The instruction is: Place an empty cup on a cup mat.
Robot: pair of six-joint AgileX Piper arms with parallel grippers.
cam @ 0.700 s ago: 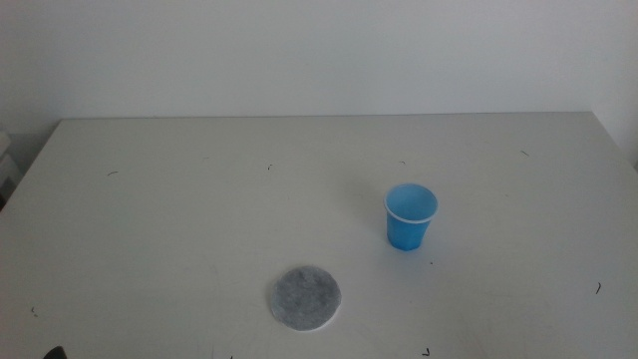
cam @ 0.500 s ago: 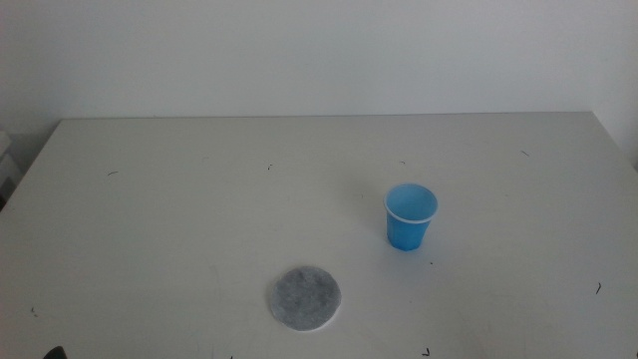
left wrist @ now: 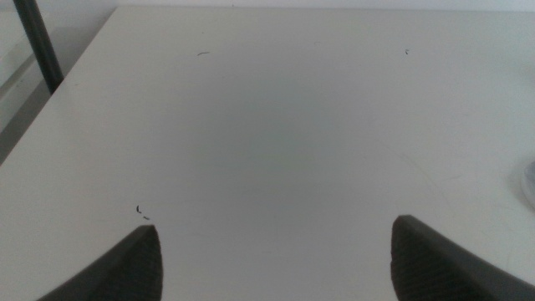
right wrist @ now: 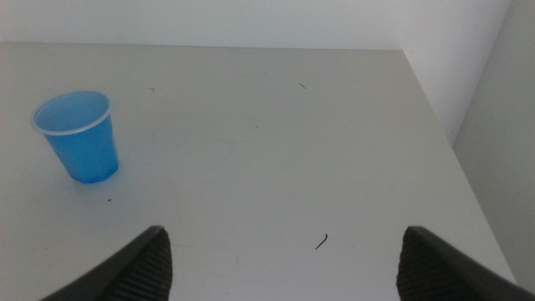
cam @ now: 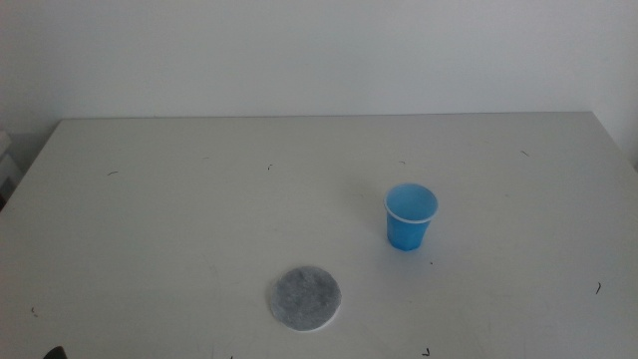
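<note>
The blue cup point(cam: 411, 216) stands upright and empty on the white table, right of centre; it also shows in the right wrist view point(right wrist: 79, 136). The grey speckled cup mat point(cam: 304, 297) lies flat near the front edge, apart from the cup and to its front left; a sliver of it shows in the left wrist view point(left wrist: 530, 177). My left gripper point(left wrist: 276, 251) is open and empty over bare table at the left. My right gripper point(right wrist: 284, 255) is open and empty, well to the right of the cup. Of my arms, only a dark tip of the left gripper reaches into the middle view.
The white table point(cam: 199, 199) ends at a white wall behind. Its right edge point(right wrist: 451, 142) is near my right gripper. A dark pole point(left wrist: 38, 46) stands off the table's left side. Small dark marks dot the surface.
</note>
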